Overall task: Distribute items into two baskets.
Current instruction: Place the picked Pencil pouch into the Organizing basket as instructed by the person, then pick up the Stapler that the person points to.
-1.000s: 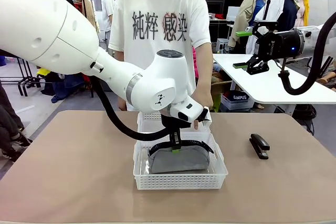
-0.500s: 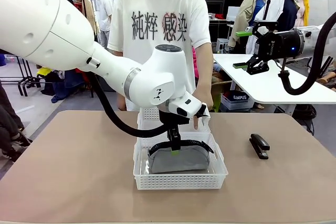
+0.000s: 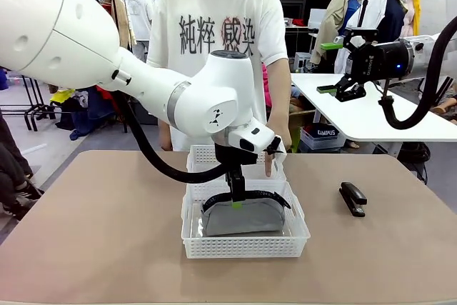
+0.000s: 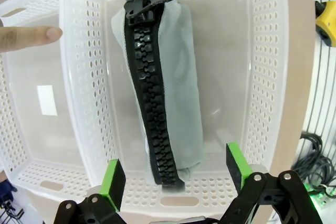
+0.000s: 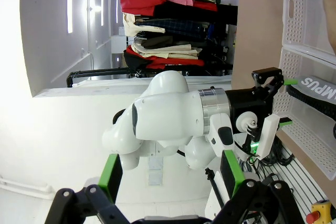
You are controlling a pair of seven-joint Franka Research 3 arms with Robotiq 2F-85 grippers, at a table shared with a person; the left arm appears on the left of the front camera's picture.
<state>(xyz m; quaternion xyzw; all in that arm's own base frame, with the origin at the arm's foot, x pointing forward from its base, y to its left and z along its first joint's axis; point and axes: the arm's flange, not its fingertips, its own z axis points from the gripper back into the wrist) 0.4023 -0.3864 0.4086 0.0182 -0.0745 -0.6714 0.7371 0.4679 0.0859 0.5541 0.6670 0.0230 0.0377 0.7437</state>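
The grey pencil pouch lies inside the near basket, its black zipper facing up. My left gripper hangs just above it, open, with the green pads on either side of the pouch's end and not touching it. Behind stands the second basket, which holds nothing and has a white sticker on its base. The black stapler lies on the table to the right. My right gripper is raised high at the right, open and holding nothing.
A person stands at the far side, one hand at the far basket's right rim with a fingertip pointing into it. A white side table stands behind the right arm. Bare tabletop lies to the left of the baskets.
My left gripper has opened and let go of the pouch, which now rests in the near basket. The left wrist has lifted slightly. The right arm has not moved.
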